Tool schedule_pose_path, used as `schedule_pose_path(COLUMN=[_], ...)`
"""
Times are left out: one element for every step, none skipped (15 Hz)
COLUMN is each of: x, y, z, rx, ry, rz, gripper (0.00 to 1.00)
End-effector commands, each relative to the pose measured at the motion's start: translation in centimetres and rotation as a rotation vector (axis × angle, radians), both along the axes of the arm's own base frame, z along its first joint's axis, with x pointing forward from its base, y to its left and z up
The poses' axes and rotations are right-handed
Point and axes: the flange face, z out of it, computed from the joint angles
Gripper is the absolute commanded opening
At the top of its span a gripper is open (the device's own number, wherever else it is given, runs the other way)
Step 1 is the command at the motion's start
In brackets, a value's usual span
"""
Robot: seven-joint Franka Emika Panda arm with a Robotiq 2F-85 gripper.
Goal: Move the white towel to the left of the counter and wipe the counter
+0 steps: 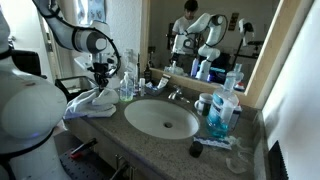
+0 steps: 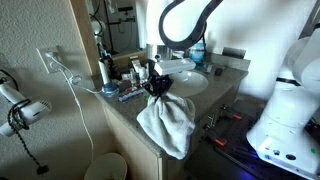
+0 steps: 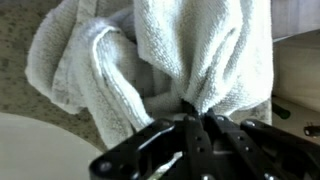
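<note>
Towel: the white terry-cloth towel is gathered at its top and hangs from the black two-finger gripper.
Long axis: close to vertical, with the pinched end up and the loose end flaring downward.
Towel place: at the end of the speckled grey stone counter, beside the white oval sink basin. In an exterior view its lower part hangs in front of the counter's front edge.
Gripper: clenched on a bunched fold of the towel. The wrist view shows the fingers pressed together around the cloth.
Wrist view only: thick rolled folds of towel fill the frame, with a curve of the basin at the lower corner.
Exterior view only: a bottle of blue liquid stands past the basin, well apart from the towel.
Contact: part of the towel touches the countertop.
</note>
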Motion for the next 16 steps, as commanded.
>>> schedule_pose_path(x=[-0.7, -0.7, -0.8, -0.8, -0.9, -0.9, -0.8, -0.8, -0.7, -0.8, -1.0, -1.2, -1.5, -1.8, -2.0, -2.1], y=[-4.5, -5.7, -7.0, -8.1, -9.2, -9.8, -9.7, -9.2, -8.0, -6.8, -5.2, -3.7, -1.7, -0.1, 1.8, 3.4], z=[-1.8, -2.1, -2.5, -2.7, -2.9, -3.1, -3.4, -3.6, -3.6, -3.6, -3.4, -3.3, -3.1, -3.1, -3.0, -3.1], rx=[-0.104, -0.133, -0.158, -0.182, -0.197, -0.203, -0.198, -0.182, -0.147, -0.12, -0.09, -0.059, -0.037, -0.027, -0.022, -0.016], ry=[0.058, 0.065, 0.076, 0.082, 0.091, 0.102, 0.113, 0.124, 0.128, 0.128, 0.123, 0.122, 0.113, 0.102, 0.089, 0.074], rz=[-0.051, -0.068, -0.091, -0.113, -0.134, -0.148, -0.153, -0.147, -0.131, -0.122, -0.104, -0.084, -0.057, -0.027, 0.009, 0.036], gripper=[0.06, 0.06, 0.06, 0.06, 0.06, 0.06, 0.06, 0.06, 0.06, 0.06, 0.06, 0.06, 0.06, 0.06, 0.06, 0.06])
